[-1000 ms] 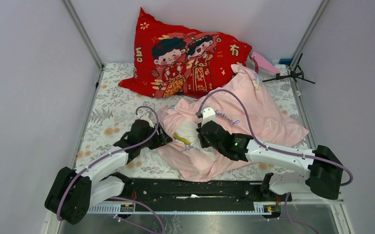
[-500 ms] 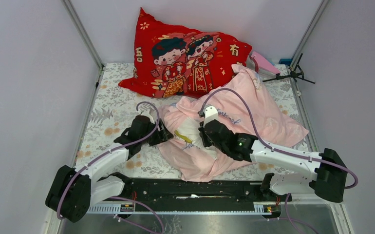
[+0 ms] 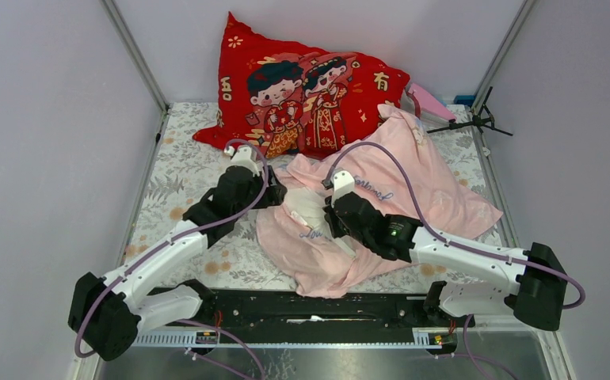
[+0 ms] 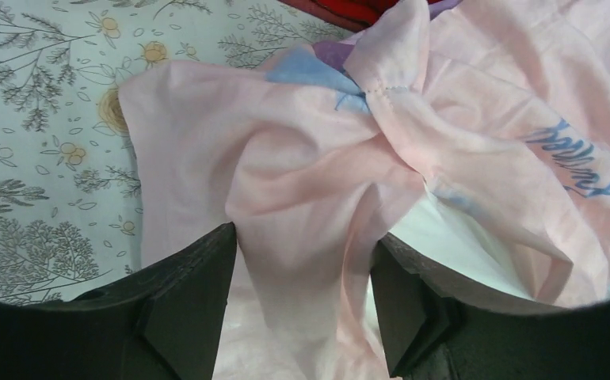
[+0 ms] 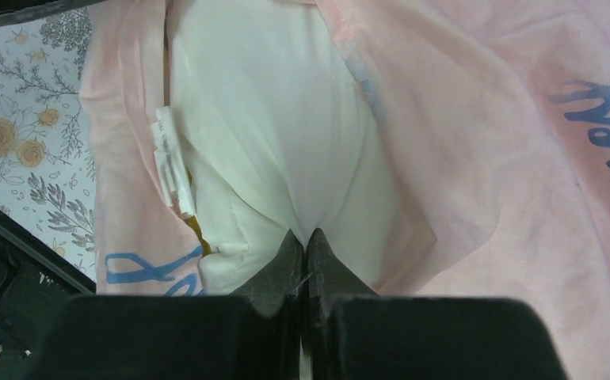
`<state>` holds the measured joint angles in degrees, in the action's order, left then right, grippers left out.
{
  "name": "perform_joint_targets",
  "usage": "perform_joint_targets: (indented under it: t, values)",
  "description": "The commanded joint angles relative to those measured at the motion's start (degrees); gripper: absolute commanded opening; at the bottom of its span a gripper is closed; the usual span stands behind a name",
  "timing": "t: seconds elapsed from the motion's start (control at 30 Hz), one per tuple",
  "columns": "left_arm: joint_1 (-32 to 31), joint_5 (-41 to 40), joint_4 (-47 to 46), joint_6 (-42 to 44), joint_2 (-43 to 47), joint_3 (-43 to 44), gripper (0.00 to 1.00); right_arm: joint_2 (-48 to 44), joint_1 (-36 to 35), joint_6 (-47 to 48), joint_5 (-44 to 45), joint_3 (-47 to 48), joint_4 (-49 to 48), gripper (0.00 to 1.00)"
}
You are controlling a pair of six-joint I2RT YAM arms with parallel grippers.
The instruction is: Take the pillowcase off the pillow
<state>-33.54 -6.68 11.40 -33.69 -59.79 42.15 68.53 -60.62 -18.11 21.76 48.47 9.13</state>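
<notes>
1. The pillowcase [image 3: 421, 186] is seen crumpled across the centre and right of the top view. The pillow [image 5: 278, 119] is lodged in its open mouth at the centre, and only a cream-white patch is exposed.
2. The right claw [image 5: 306, 237] is closed completely, with a small fold of the pillow's cream cover pinched between its fingers at the lower centre of the right wrist view.
3. The left claw [image 4: 302, 245] is held wide apart. A bunch of pink fabric lies between its fingers but is not clamped.
4. The pillowcase is judged to be thin, light and limp, so it is expected to bunch and slip rather than be pushed. It is best taken at the hem of the open mouth, with a doubled fold.
5. The pillow is judged to be soft and squashy. A shallow pinch of its cover may only be stretched, so a deeper hold near a corner or seam is advised.
6. The counter [image 3: 183, 170] is covered with a floral-printed cloth, and some drag on the fabric is to be expected.
7. A red cushion [image 3: 302, 95] is propped at the upper centre, and the pillowcase's upper tip is overlapped with it. Pale walls close in at the left, right and top of the frame, so room for pulling is limited.
</notes>
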Motion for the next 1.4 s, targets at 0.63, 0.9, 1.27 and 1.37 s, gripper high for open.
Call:
perform_joint_targets:
  t: [0.63,0.9,1.27,1.37]
  values:
    - [16.79,11.24,-17.89,-8.43,-12.24,-11.23,0.36,-11.74,0.68,2.49,11.94,-2.2,-5.4,0.0]
    - [19.74,14.9,-21.97,-10.75,-15.17,-14.27,0.35,-22.28,0.68,2.47,21.28,-7.28,-9.57,0.0]
    - [19.74,14.79,-22.97,-11.31,-16.54,-15.96,0.35,-31.25,0.68,1.5,28.1,-14.64,-18.74,0.0]
    - [19.82,13.97,-22.71,-11.39,-16.87,-16.21,0.36,-33.48,0.68,0.65,29.74,-16.42,-19.8,0.0]
